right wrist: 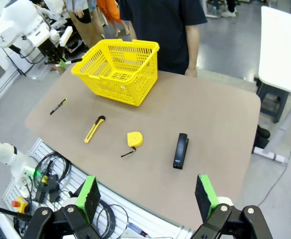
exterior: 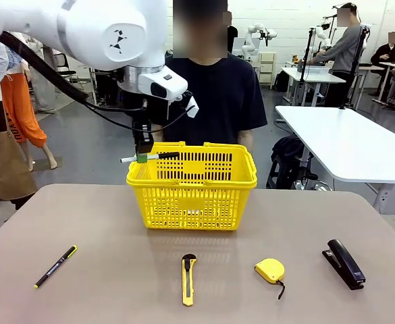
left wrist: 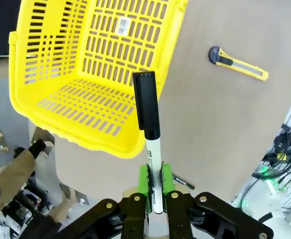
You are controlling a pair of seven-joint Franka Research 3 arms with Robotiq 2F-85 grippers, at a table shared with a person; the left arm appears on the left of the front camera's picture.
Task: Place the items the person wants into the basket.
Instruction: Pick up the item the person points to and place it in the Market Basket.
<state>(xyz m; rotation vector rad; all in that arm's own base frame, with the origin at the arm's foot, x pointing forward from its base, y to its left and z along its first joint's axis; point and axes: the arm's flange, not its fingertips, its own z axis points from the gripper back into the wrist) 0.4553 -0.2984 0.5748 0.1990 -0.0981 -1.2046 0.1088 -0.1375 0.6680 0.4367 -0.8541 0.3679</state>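
Note:
My left gripper (exterior: 142,158) hangs at the left rim of the yellow basket (exterior: 192,192), shut on the marker (exterior: 151,157), which lies level with its black cap over the rim. In the left wrist view the marker (left wrist: 149,144) stands between the green pads (left wrist: 144,180), its cap over the basket's (left wrist: 80,84) inside. The yellow tape measure (exterior: 270,270) and the dark stapler (exterior: 346,263) lie on the table's near right. My right gripper (right wrist: 147,199) is open high above the table's near edge. The person (exterior: 214,94) in a dark T-shirt stands behind the basket.
A black pen with yellow ends (exterior: 55,266) lies at the near left of the brown table (exterior: 102,223). A yellow-and-black utility knife (exterior: 188,278) lies in front of the basket. A white table (exterior: 346,142) stands at the back right.

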